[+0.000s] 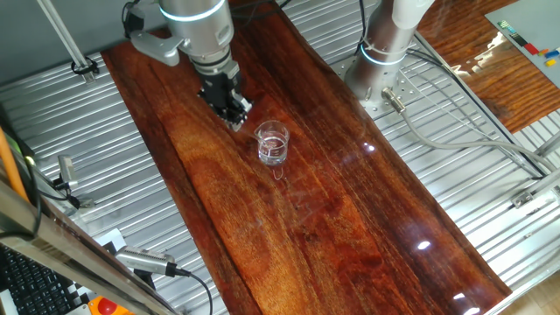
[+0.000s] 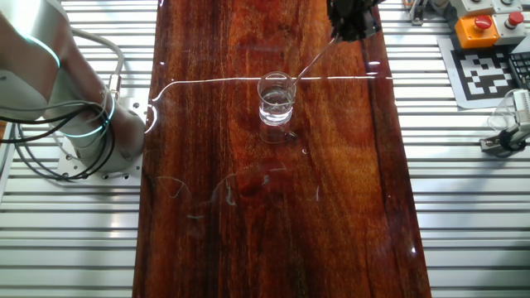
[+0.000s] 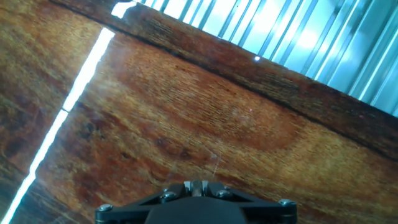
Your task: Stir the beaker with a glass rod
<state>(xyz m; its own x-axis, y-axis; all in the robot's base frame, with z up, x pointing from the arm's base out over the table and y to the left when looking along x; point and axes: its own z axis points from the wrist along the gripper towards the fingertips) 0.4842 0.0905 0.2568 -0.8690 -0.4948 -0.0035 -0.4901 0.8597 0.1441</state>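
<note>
The beaker (image 1: 272,143) is a small clear glass cylinder standing upright on the dark wooden board (image 1: 306,219); it also shows in the other fixed view (image 2: 277,100). My gripper (image 1: 234,115) hangs tilted just beyond the beaker, near the board's edge (image 2: 349,30). It is shut on the glass rod (image 2: 318,54), a thin clear stick that slants down from the fingers to the beaker's rim, where its lower end seems to dip inside. In the hand view the fingers (image 3: 199,185) are closed together and the rod shows only as a faint line (image 3: 214,164). The beaker is out of that view.
A second arm's base (image 1: 385,44) stands beside the board on the slatted metal table (image 1: 70,122); it also shows in the other fixed view (image 2: 83,124). Cables run around it. A box with a red button (image 2: 484,29) and a printed marker (image 2: 489,74) lie off the board.
</note>
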